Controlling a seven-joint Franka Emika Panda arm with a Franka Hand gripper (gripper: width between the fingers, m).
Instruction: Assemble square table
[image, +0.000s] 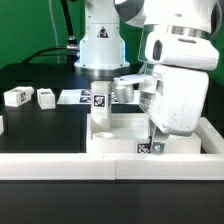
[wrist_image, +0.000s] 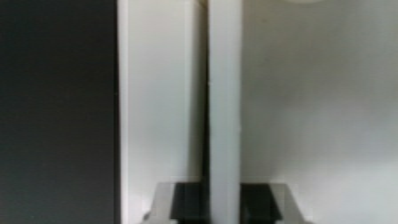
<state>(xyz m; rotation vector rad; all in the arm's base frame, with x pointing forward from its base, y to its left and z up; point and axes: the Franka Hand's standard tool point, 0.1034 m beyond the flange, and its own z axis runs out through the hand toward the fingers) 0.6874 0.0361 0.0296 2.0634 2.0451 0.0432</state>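
The square table is so far a loose tabletop (image: 118, 147) with one leg standing in it, and separate legs. The tabletop, a white tray with a raised rim and a square tag on its front wall, lies on the black table (image: 40, 130) just behind the long white rail (image: 60, 166). I judge it sits there so the rail can brace it while legs go in.

My pincer (image: 155, 141) is down at the tray's end on the exterior view's right. In the wrist view the rim (wrist_image: 164, 100) runs straight up between my fingertips (wrist_image: 178, 203), which stand narrow, one on each side of that thin wall. I take it I am pinching the rim, to hold or nudge the tray square.

Two legs (image: 17, 97) (image: 45, 97), short white tagged blocks, lie close together on the exterior view's left, waiting. Another leg (image: 102, 112) seems to stand upright at the tray's far corner
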